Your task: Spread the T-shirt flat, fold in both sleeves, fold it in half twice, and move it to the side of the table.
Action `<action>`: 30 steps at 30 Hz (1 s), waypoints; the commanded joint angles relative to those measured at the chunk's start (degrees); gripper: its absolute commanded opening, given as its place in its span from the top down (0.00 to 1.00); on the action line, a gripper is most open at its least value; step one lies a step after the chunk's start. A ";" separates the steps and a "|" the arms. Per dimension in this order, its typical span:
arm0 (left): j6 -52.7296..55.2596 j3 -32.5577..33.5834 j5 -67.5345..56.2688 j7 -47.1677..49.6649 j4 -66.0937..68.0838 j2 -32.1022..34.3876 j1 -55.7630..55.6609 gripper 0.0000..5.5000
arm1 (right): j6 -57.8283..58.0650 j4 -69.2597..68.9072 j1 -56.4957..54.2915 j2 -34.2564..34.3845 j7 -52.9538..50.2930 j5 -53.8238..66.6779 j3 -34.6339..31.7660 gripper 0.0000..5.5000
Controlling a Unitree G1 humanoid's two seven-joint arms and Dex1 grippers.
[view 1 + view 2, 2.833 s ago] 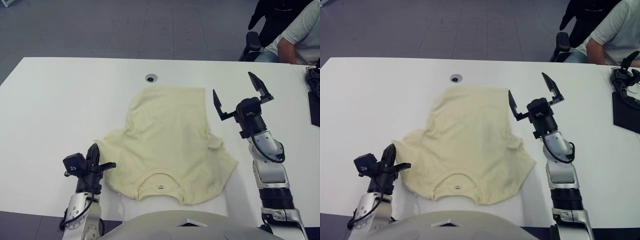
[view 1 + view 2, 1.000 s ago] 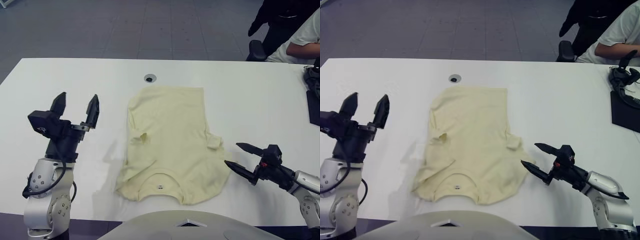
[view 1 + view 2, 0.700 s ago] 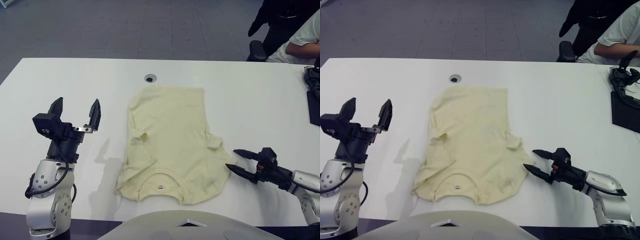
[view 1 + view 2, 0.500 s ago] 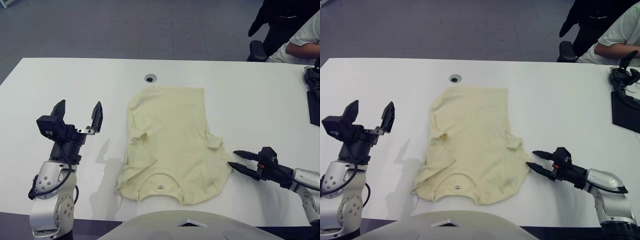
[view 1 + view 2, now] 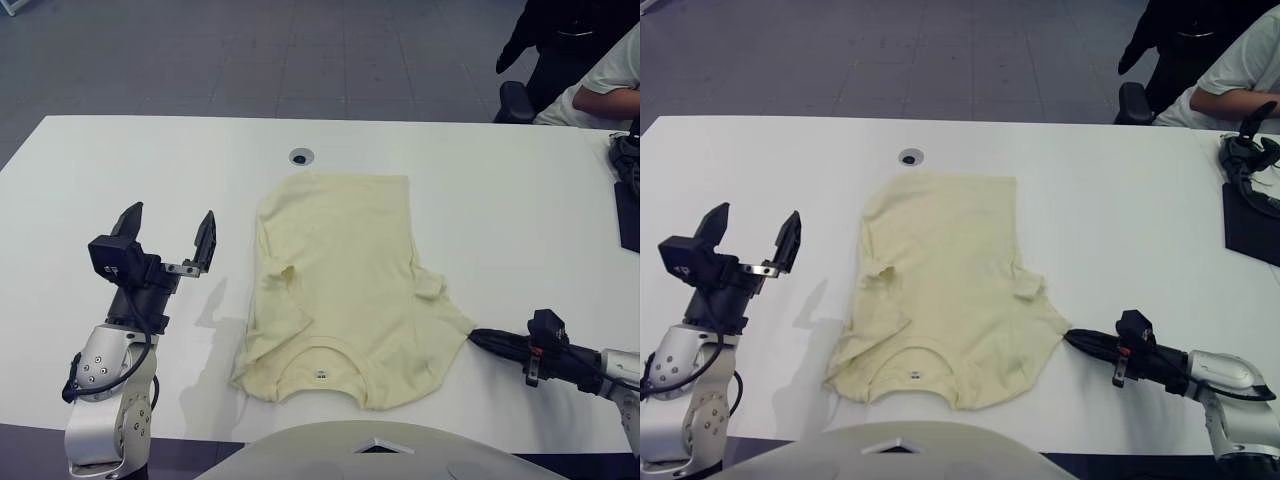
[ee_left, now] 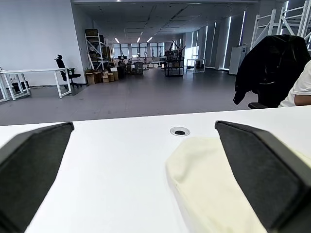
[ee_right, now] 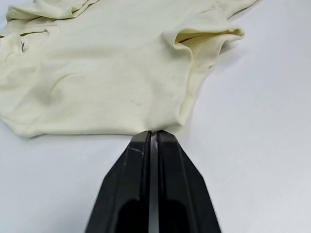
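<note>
Right gripper [image 7: 152, 133] lies low on the table [image 5: 100, 170], its fingers pressed together with the tips touching the shirt's [image 5: 340, 270] near right corner. Whether a bit of cloth is caught between them is hard to tell. Left gripper [image 5: 170, 225] hangs above the table beside the shirt's left edge, apart from it, fingers spread wide and holding nothing.

The shirt lies mid-table, collar [image 5: 320, 352] toward the robot and hem away, and it looks roughly flat. The left sleeve [image 5: 285, 278] appears turned in over the body, so that fold seems done. On the right, a small flap [image 5: 432, 285] is tucked in, but the corner at the right gripper juts out, so I judge this side unfinished. Both halvings and the move to the table's side remain.
</note>
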 commanded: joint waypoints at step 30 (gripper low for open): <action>-1.01 -1.84 2.25 -0.35 2.93 -1.80 0.41 0.02 | 1.52 2.29 -4.26 1.77 -1.77 -0.34 -0.05 0.61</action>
